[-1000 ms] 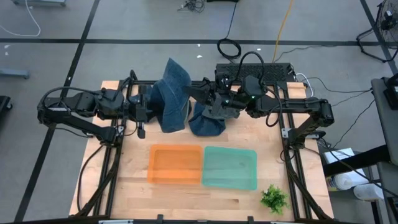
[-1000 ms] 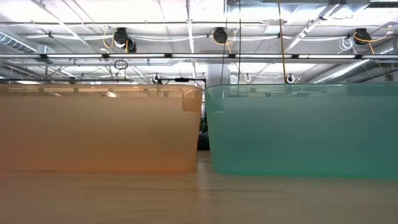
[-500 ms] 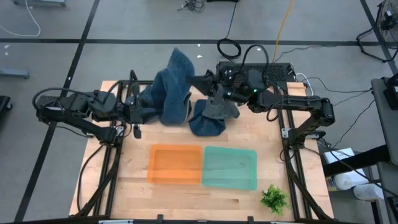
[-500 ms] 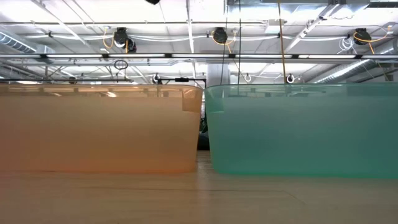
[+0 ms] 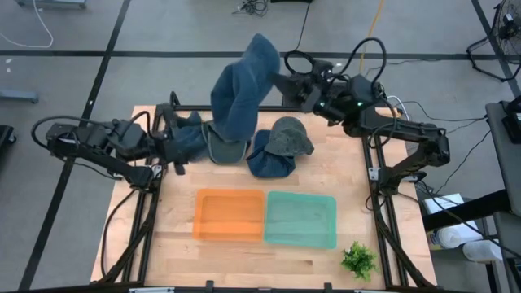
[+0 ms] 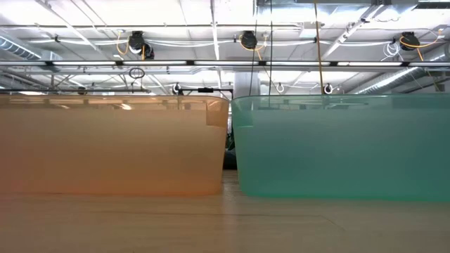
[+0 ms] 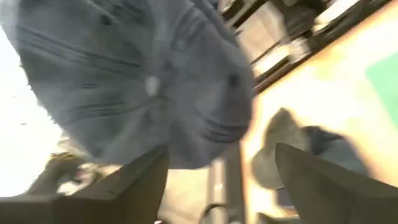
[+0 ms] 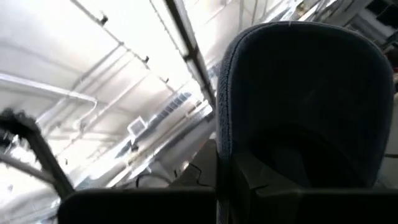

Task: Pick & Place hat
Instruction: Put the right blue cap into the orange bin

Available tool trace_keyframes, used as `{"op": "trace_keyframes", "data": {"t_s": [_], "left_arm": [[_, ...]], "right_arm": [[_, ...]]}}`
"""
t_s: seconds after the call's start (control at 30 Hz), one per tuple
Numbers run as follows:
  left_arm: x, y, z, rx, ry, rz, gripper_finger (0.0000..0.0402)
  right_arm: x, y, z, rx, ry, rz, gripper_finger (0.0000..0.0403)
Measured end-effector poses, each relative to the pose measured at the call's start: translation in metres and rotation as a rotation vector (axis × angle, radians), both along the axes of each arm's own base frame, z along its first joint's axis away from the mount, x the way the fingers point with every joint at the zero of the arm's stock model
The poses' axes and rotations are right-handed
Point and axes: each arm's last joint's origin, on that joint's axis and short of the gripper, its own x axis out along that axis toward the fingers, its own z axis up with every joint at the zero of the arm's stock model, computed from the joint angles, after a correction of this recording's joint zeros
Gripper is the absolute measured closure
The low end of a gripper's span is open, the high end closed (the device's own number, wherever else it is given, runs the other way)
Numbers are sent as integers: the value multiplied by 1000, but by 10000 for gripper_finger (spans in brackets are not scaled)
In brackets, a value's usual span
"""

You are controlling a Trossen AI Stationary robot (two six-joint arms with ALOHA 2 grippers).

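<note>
Hat (image 5: 241, 89) upended, brim apparently skyward.

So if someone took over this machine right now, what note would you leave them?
Right gripper: shut on the blue hat, holding it up over the table's back edge.
Left gripper: open, holding nothing, raised at the back left beside the hat pile.
Bins: orange bin and green bin sit at the front, no hat in either.
Done: one hat lifted.
Left: carry it to a bin, let go, then the rest of the pile.
</note>
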Motion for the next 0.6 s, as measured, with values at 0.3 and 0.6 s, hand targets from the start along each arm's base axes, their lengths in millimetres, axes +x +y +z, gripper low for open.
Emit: {"op": "trace_keyframes", "data": {"t_s": [0.3, 0.6], "left_arm": [[24, -2, 7, 142, -60, 174, 46], [44, -6, 19, 181, -186, 213, 53]], "right_arm": [[-5, 1, 8, 23, -107, 22, 403], [-8, 1, 13, 29, -171, 35, 403]]}}
